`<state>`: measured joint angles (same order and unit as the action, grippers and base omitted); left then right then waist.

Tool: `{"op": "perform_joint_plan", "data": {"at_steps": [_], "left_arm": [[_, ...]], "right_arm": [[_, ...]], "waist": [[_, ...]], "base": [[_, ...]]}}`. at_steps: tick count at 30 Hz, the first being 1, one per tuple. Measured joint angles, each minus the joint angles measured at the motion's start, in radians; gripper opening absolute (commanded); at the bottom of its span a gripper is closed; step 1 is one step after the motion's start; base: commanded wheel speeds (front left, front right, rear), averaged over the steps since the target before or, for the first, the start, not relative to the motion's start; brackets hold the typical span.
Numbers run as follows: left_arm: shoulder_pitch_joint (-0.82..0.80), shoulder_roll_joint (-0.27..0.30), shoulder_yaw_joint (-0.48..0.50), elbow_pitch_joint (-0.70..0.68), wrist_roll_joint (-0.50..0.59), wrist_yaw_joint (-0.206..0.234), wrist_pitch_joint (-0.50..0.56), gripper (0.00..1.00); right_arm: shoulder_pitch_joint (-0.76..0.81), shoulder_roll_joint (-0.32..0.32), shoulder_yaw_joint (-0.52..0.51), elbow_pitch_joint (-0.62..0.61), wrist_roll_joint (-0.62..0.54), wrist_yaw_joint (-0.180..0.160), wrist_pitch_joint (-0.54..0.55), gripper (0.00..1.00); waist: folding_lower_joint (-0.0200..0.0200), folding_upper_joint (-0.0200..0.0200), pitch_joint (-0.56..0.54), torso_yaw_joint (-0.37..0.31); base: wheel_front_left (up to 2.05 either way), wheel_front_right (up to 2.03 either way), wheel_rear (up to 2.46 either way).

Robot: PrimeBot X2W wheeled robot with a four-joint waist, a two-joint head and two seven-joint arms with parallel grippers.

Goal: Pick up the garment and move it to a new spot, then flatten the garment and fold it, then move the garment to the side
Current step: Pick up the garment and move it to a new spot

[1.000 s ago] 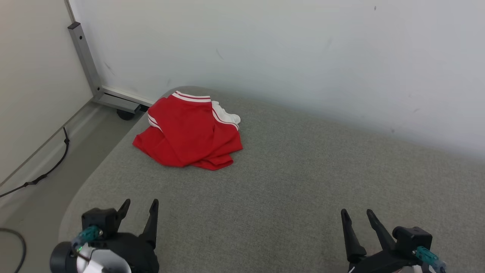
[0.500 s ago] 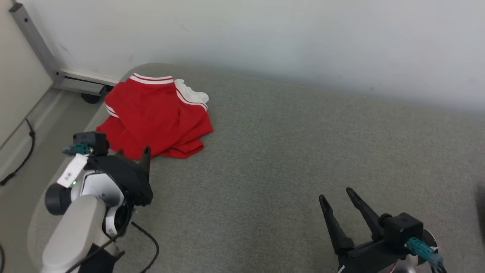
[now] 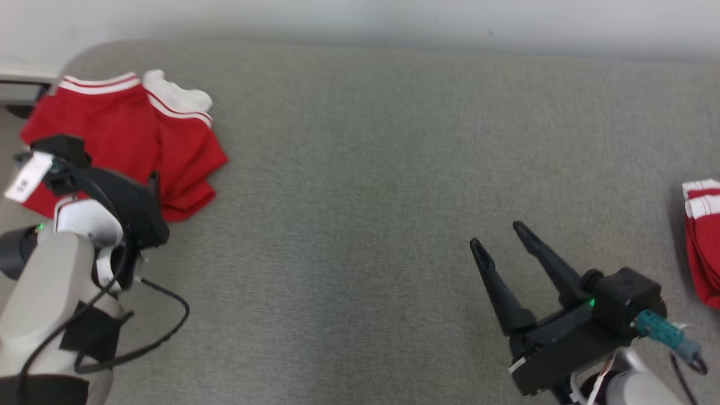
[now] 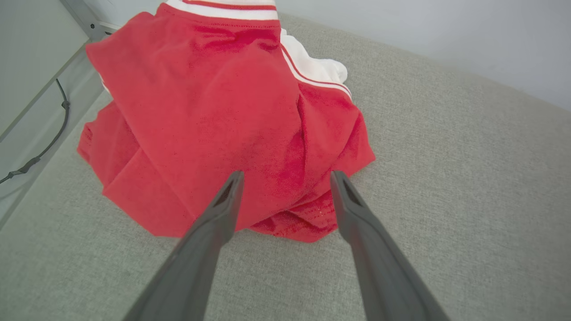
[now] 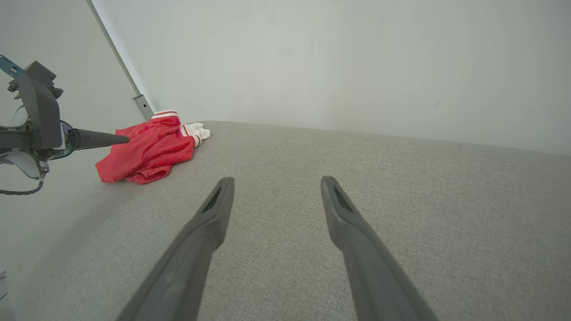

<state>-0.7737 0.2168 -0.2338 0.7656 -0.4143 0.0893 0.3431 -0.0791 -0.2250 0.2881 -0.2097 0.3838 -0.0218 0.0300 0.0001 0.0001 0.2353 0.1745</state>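
Observation:
The garment [image 3: 174,140] is a crumpled red piece with white-striped bands, lying at the far left of the grey cushioned surface [image 3: 360,169]. In the left wrist view the garment [image 4: 214,111] lies just ahead of my left gripper [image 4: 285,176], which is open. Its two fingertips stand over the cloth's near edge with nothing clamped between them. From the right wrist view the garment [image 5: 147,151] is far off to the left, with the left gripper [image 5: 125,139] pointing at it. My right gripper [image 3: 496,234] hovers open over bare surface at the lower right, holding nothing.
Another red piece with white stripes [image 3: 700,242] lies at the right edge of the surface. A pale wall runs along the back. A grey metal post [image 5: 142,107] stands beyond the garment, and a dark cable [image 4: 44,142] trails on the floor to the left.
The head camera has swung right and down, shifting the whole picture. My left arm has reached forward until its open fingers stand at the garment's near edge. The right gripper stays open.

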Motion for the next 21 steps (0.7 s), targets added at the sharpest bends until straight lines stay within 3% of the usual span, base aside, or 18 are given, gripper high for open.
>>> {"op": "perform_joint_plan", "data": {"at_steps": [5, 16, 17, 18, 19, 21], "left_arm": [[-0.074, -0.003, 0.013, 0.041, 0.0, 0.012, 0.009, 1.0], [-0.16, 0.001, 0.05, 0.162, 0.025, 0.034, 0.004, 1.0], [-0.168, 0.0, 0.052, 0.169, 0.027, 0.035, -0.002, 0.85], [-0.176, -0.001, 0.053, 0.18, 0.028, 0.035, -0.007, 0.28], [-0.18, -0.004, 0.054, 0.189, 0.03, 0.035, -0.01, 0.0], [-0.185, -0.016, 0.057, 0.212, 0.034, 0.035, -0.018, 0.0]], "right_arm": [[-0.037, -0.05, -0.03, -0.037, 0.004, 0.015, 0.033, 1.0], [-0.06, -0.076, -0.054, -0.062, 0.011, 0.022, 0.073, 1.0], [-0.06, -0.077, -0.056, -0.061, 0.011, 0.021, 0.075, 1.0], [-0.06, -0.078, -0.056, -0.059, 0.011, 0.021, 0.076, 1.0], [-0.06, -0.078, -0.055, -0.056, 0.011, 0.021, 0.077, 1.0], [-0.064, -0.076, -0.052, -0.049, 0.011, 0.021, 0.077, 1.0]], "waist": [[0.0001, 0.0, 0.079, -0.041], [-0.0001, 0.0, 0.201, -0.095], [-0.0001, 0.0, 0.205, -0.096], [0.0, 0.0, 0.206, -0.097], [0.0, 0.0, 0.204, -0.096], [-0.0001, 0.0, 0.198, -0.094]], "base": [[0.0, 0.0, 0.0], [0.0, 0.0, 0.0], [0.0, 0.0, 0.0], [0.0, 0.0, 0.0], [0.0, 0.0, 0.0], [0.0, 0.0, 0.0]]}}
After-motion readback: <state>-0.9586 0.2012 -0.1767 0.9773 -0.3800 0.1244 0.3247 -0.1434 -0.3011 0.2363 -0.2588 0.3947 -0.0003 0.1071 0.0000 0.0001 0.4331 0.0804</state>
